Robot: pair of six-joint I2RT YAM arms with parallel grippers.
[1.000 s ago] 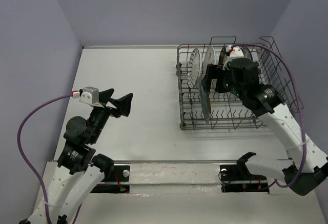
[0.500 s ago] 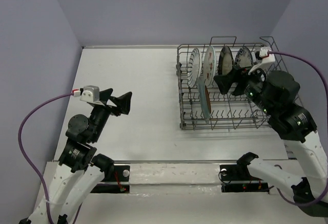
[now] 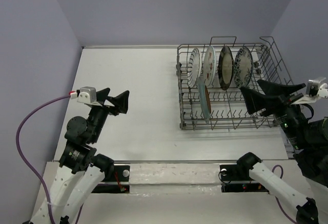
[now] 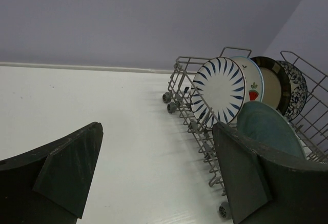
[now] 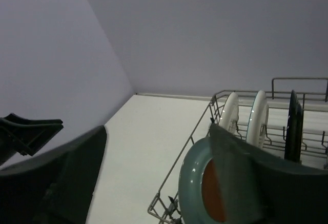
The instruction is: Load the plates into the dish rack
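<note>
The dish rack (image 3: 266,55) stands at the right of the table. Four plates stand upright in its back row: blue-striped (image 3: 193,66), white with red (image 3: 208,65), brown-rimmed (image 3: 225,67) and black-white ornate (image 3: 242,66). The teal plate (image 3: 204,102) leans in the front row. My right gripper (image 3: 249,84) hovers open and empty over the rack's right part, clear of the plates. My left gripper (image 3: 118,92) is open and empty above the table's left side. The left wrist view shows the rack (image 4: 189,116) and the blue-striped plate (image 4: 220,90). In the right wrist view, the teal plate (image 5: 195,183) sits close below.
A lilac back wall and side walls enclose the white table (image 3: 138,90). The rack's high wire sides (image 3: 287,80) rise around the plates. A metal rail (image 3: 174,170) with both arm bases runs along the near edge.
My right gripper has let go of the ornate plate in the back row and drawn back up and to the right. The left arm has barely moved.
</note>
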